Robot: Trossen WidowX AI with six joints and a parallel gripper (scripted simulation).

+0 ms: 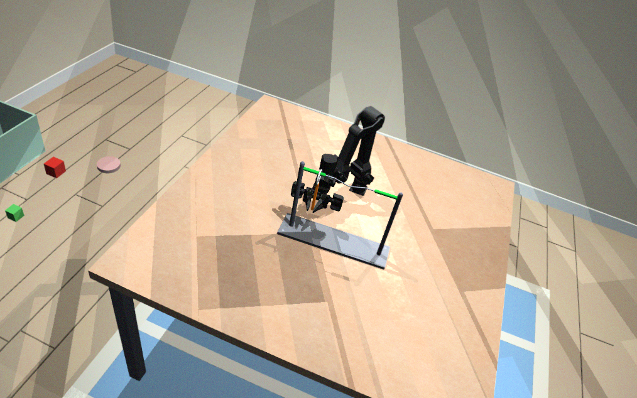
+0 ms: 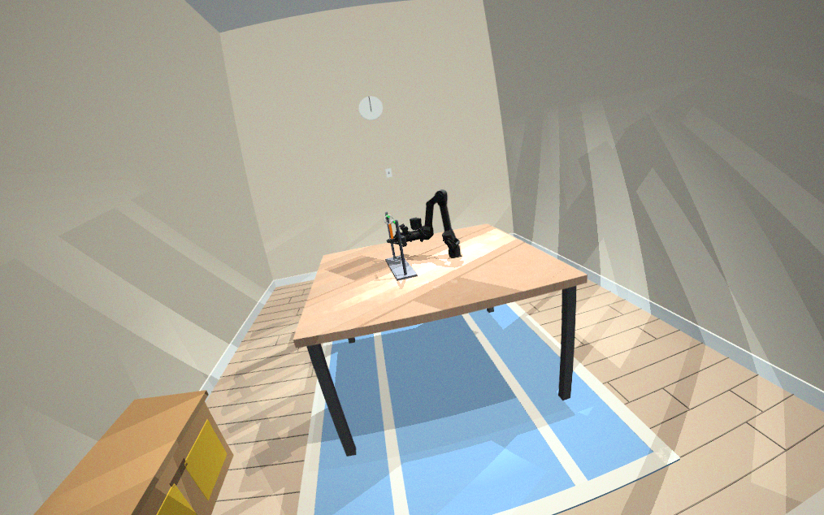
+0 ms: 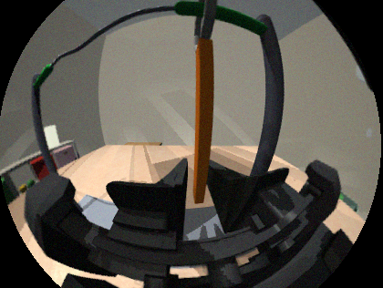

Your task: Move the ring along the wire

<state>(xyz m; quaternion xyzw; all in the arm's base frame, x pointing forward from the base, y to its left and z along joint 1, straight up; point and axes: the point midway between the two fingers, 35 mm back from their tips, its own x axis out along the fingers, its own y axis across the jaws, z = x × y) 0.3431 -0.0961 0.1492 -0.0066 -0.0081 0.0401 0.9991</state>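
Note:
The ring hangs around the green part next to the left post in the top view; this post is on the right in the wrist view. Its orange handle points down. My gripper is narrowly open around the handle's lower part. One finger is at or very near the handle; a small gap shows on the other side. The other green part is by the far post.
The thin grey wire curves between the green parts, beside the ring. The grey base plate lies below the gripper on the table. A red cube and a green cube lie on the floor.

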